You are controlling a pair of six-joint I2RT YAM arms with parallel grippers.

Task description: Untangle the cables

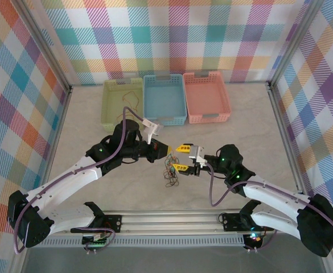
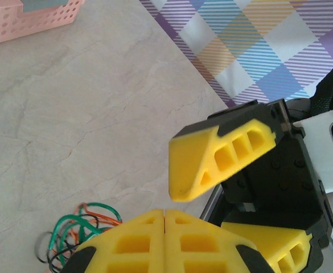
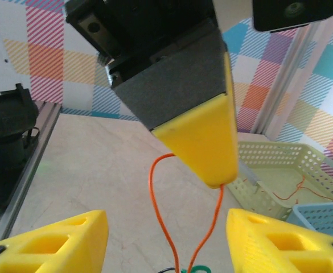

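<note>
Top view, green basket [image 1: 122, 102], blue basket [image 1: 165, 98], pink basket [image 1: 206, 96] by far wall, cables [image 1: 171, 170] tangled orange, green, black on table [image 1: 98, 125], left wrist, left gripper [image 2: 164, 227] pressed together, right wrist, right gripper [image 3: 163, 219] spread apart, orange cable [image 3: 153, 193] looped from left tip.

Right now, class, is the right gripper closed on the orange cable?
No: the right gripper stands open either side of the orange cable, which the left gripper pinches.

The left arm [image 1: 64, 185] and right arm [image 1: 280, 199] have white shells, black joints and a thick purple cable [image 1: 210, 187] each. Left gripper [image 1: 167, 150] and right gripper [image 1: 180, 158] carry yellow, hollow-celled wedge fingers [image 2: 192, 159] on black bodies.
</note>
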